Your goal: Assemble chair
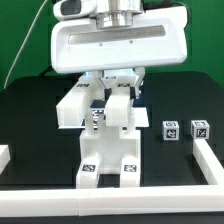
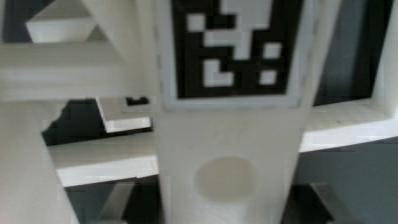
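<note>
In the exterior view we are seeing part of the chair [image 1: 108, 160] standing on the black surface [image 1: 40, 130]. It is a chunky white part with small tags on its lower blocks, and a separate white part is held in the air above it. The arm is reaching down onto the chair from above, hanging under the big white robot body [image 1: 120, 45]. Its jaws are pinching one leg of the upper part, pressing on it from both sides. Two small tagged cubes [image 1: 171, 130] are lying well apart from the chair, toward the exterior view's right. Farther from the chair on that same side, a white border rail [image 1: 207, 160] is running along the surface.

In the wrist view we are looking closely at the pinched leg [image 2: 231, 150]. It is filling the middle of the picture and carrying a large black-and-white tag [image 2: 228, 48]. Other white slabs of the chair [image 2: 71, 90] are showing behind it, blurred. Dark strips of the surface [image 2: 80, 118] are peeking out between them.
</note>
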Controlling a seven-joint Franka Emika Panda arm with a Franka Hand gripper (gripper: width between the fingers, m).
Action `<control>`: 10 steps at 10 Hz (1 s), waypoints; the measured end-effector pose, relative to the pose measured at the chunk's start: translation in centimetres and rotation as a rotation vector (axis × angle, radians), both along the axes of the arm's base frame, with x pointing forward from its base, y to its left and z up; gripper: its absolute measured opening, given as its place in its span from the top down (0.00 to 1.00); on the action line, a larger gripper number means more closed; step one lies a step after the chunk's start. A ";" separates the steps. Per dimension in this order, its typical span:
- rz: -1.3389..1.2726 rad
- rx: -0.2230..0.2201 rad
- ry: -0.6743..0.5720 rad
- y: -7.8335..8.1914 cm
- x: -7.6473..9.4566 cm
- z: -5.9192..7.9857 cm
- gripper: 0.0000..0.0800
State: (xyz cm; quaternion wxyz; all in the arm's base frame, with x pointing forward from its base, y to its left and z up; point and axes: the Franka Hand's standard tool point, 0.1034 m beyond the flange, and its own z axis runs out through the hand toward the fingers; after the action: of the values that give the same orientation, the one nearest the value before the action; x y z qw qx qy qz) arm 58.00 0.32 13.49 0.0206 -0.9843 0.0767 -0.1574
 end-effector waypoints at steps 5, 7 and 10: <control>0.012 -0.014 -0.043 0.7 0.2 0.1 0.64; 0.016 -0.017 -0.054 1.0 0.3 0.1 0.64; 0.020 -0.019 -0.066 1.2 0.4 0.1 0.64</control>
State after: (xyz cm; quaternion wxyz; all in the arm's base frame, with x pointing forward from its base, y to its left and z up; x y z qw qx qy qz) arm 58.40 1.55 13.64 0.0152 -0.9795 0.0648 -0.1902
